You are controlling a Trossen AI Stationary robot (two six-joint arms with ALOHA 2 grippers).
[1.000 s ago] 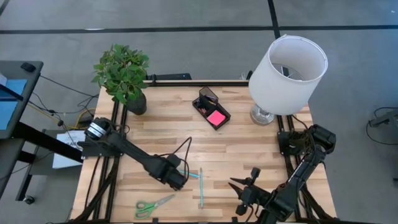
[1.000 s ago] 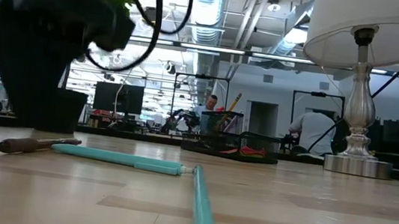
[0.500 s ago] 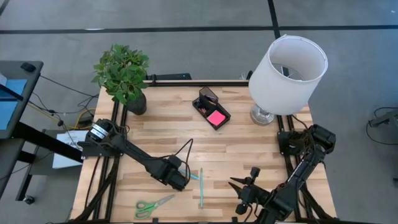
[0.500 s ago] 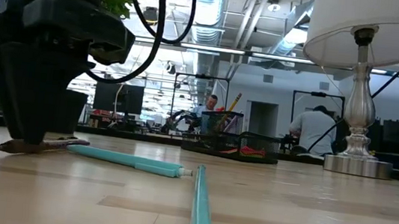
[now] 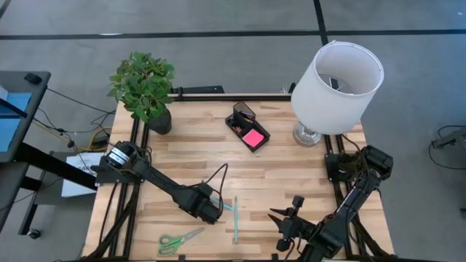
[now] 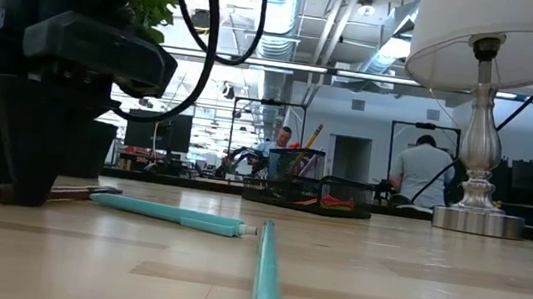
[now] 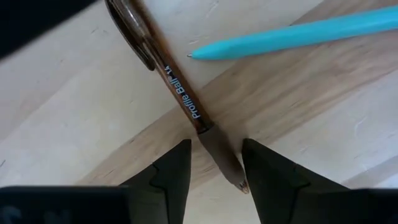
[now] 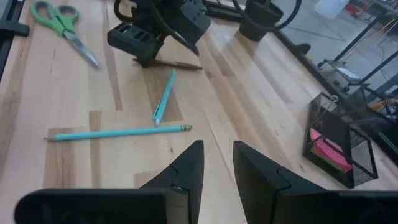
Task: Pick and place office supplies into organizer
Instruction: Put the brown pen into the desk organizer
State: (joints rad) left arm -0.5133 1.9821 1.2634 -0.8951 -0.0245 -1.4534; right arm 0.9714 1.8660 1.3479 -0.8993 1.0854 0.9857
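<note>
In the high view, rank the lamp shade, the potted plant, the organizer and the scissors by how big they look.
1. Lamp shade, largest, though being tall it sits nearer the camera.
2. Potted plant.
3. Organizer and scissors: too alike to rank.

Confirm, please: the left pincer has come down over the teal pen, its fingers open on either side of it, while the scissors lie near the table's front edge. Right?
Not quite. The left pincer straddles the brown pen, not the teal pen, which lies beside it untouched; the left wrist view shows this. The fingers are open, and the scissors do lie near the front edge.
</note>
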